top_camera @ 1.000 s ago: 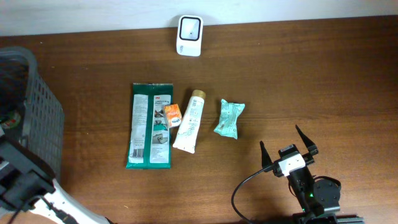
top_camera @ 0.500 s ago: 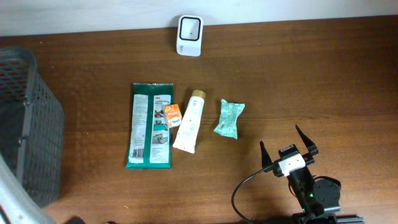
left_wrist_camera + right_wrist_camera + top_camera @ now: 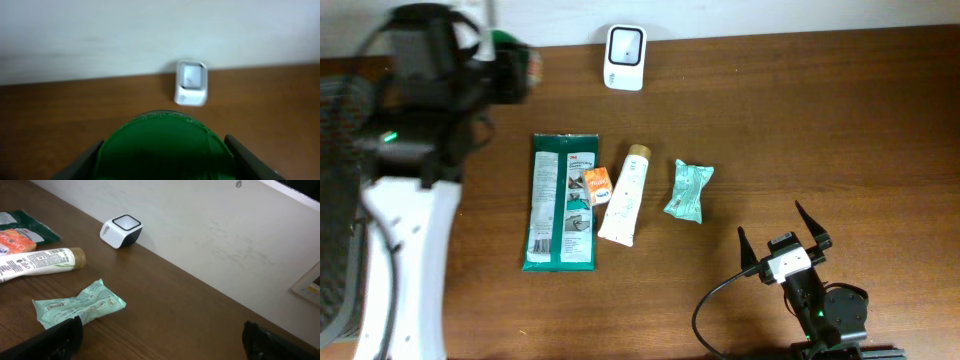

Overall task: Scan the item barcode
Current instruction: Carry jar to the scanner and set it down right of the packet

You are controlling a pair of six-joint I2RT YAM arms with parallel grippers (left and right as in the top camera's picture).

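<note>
Moved: left arm swings in from the 8 o'clock corner up to 11 o'clock; right arm has not budged.
Left gripper [image 3: 162, 165]: clamped on green item [image 3: 165, 142], a finger on each flank.
Item: in the air at 11 o'clock overhead, blurred, just left of scanner [image 3: 625, 45].
Why held so: wrist view has the scanner dead ahead at 12 o'clock, but I judge the item is being carried past it, to the table by the teal packet. Barcode face not visible, so can't say which way it points.
Scanner: at the wall, 12 o'clock, window visible from the table side.
Right gripper [image 3: 785, 243]: jaws wide, nothing in them, parked at 5 o'clock, out of the way.
Others: wipes pack [image 3: 562, 205], orange box [image 3: 598, 185], tube [image 3: 625, 200] and teal packet [image 3: 689, 190] in a row at centre, off the item's line to the scanner. Box overlaps the pack edge, beside the tube.
Basket [image 3: 335, 200]: 9 o'clock edge, partly behind the left arm.
Obstruction: nothing stands between item and scanner.
</note>
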